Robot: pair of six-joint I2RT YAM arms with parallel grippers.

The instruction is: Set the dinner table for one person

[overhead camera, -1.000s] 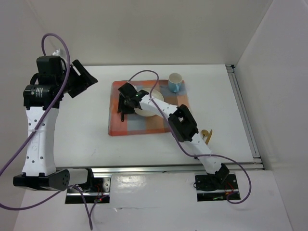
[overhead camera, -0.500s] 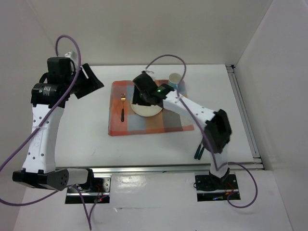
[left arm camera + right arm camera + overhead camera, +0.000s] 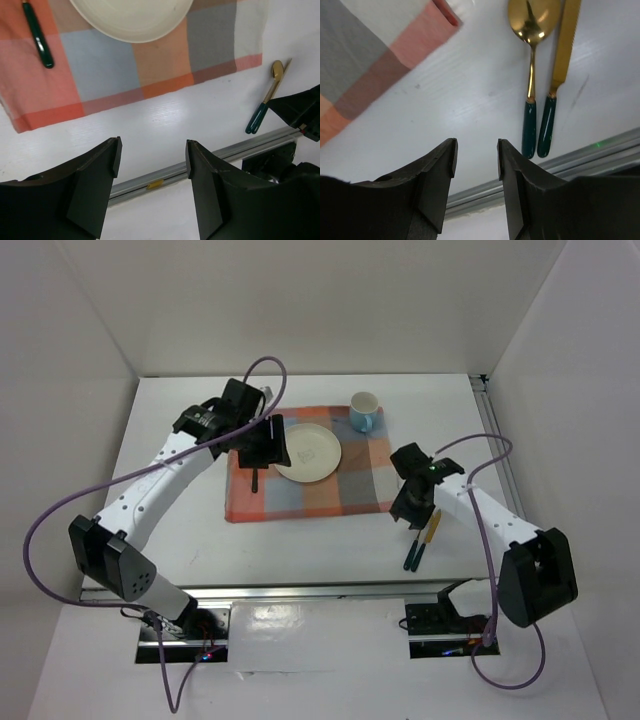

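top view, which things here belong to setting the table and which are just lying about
Part of the job: dinner table, checked cloth, plate, blue cup, spoon, knife, green-handled utensil on the cloth.

Not part of it: purple cables.

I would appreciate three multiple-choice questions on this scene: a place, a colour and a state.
1. Where do the spoon and knife lie? A on the cloth; B on the dinner table beside it; C held aloft.
2. Their handles' colour? A red; B white; C dark green.
3. The right gripper is? A open, empty; B shut on the spoon; C shut on the knife.
B: both rest on white tabletop past the cloth's edge. C: the wrist view shows green. A: fingers apart, nothing between.
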